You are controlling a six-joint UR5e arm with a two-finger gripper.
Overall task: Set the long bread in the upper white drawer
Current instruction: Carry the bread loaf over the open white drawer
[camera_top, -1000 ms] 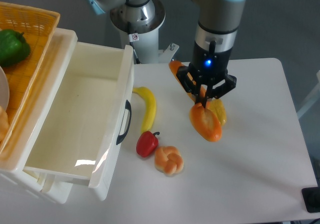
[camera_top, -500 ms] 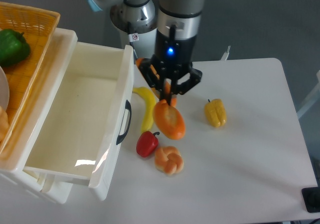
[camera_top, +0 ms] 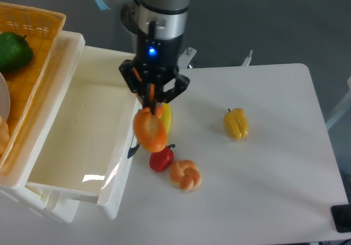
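- The pincer is clamping the long bread partway along its length, its dark fingers closed against the loaf's sides, with the nearer end hanging out toward the camera as an orange oval.
- The loaf looks smooth and glossy, so I would judge it slippery under the fingers; it seems light and stiff, since it is not sagging where it juts out unsupported.
- The grip across the narrow width suits it, though held off-centre, the long free end could pivot if the fingers loosen.
- The arm is pointing down at a slant from above, its wrist lit by a small blue light, and it is hanging over the right wall of the upper white drawer.
- The bread is in the air, its low end right over the drawer's front edge by the dark handle, not yet inside the tray.
- Just behind the loaf a yellow banana is lying on the table, partly hidden by it.
- Below are sitting a small red pepper and a knotted bun, close together.
- A yellow pepper is lying well apart to the right.
- At the far left, a woven basket is holding a green pepper.
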